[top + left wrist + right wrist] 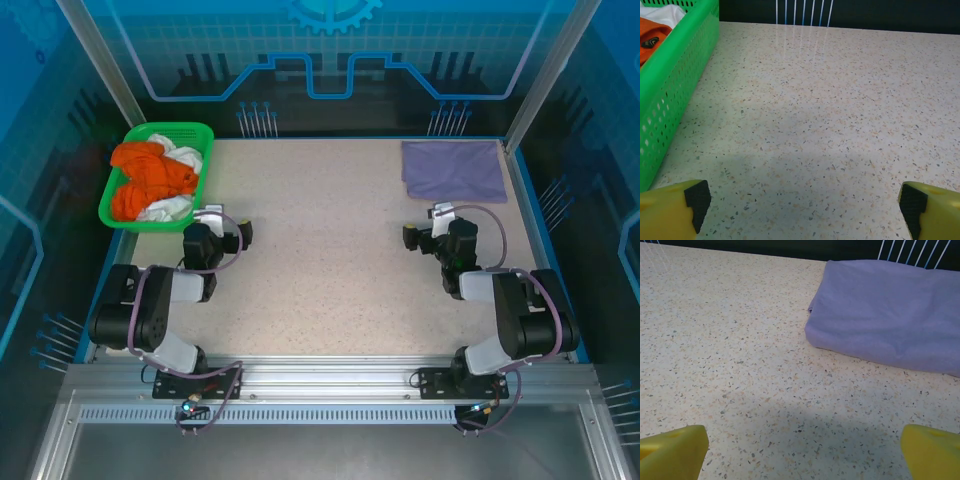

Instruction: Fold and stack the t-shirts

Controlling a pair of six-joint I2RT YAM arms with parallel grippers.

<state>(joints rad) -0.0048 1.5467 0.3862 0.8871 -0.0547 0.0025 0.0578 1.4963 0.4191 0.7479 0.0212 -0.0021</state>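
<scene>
- The green plastic basket [106,196] stands at the far left corner of the bench [320,260]. It is rectangular, and its walls are pierced with rows of small holes, as the left wrist view shows [675,80].
- Inside the basket lies the orange t-shirt [148,178], crumpled and not folded, with deep wrinkles. It takes the most of the space in the basket.
- White cloth [186,156] lies in the same basket, also bunched. One part is at the far side and one part at the near side, beside and partly under the orange one. I cannot tell if it is one piece or two.
- The lavender t-shirt [453,170] lies on the far right corner of the bench, outside the basket. It is folded to a flat rectangle of some layers, with a soft rounded edge on its near side [880,320].
- The bench surface is hard and matte, pale beige with fine dark and orange speckles.
- The left jaws are wide apart over bare bench, just beside the near right corner of the basket. Their fingers are yellow with black pads [698,202], and nothing is between them.
- The right jaws are also wide apart, with yellow fingertips [675,452] and nothing between them. They are near the folded lavender t-shirt and do not touch it.
</scene>
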